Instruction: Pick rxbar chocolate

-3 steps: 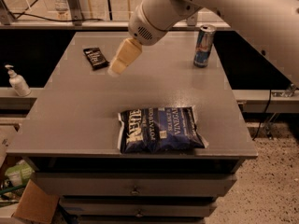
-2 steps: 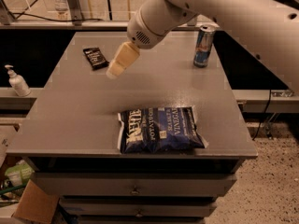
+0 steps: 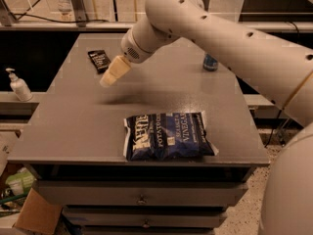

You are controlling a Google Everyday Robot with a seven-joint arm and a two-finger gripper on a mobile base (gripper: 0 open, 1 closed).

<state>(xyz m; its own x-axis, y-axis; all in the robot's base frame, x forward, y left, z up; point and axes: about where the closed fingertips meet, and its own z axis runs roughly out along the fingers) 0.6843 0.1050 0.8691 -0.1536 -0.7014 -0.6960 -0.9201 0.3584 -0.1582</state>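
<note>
large dark-blue foil chip bag (image 3: 168, 136): white print reads "potato" and "vinegar"; the bigger brand word at its left end is illegible. small flat black rxbar chocolate wrapper (image 3: 100, 60), beyond the bag: white lettering, illegible. gripper (image 3: 113, 72) hovers beyond the bag, just beside that wrapper.

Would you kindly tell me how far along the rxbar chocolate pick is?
Approach is still under way: the gripper hangs close beside the rxbar chocolate. In hand: nothing; the bar lies flat on the table. Left: finishing the approach, grasping and lifting it.
</note>
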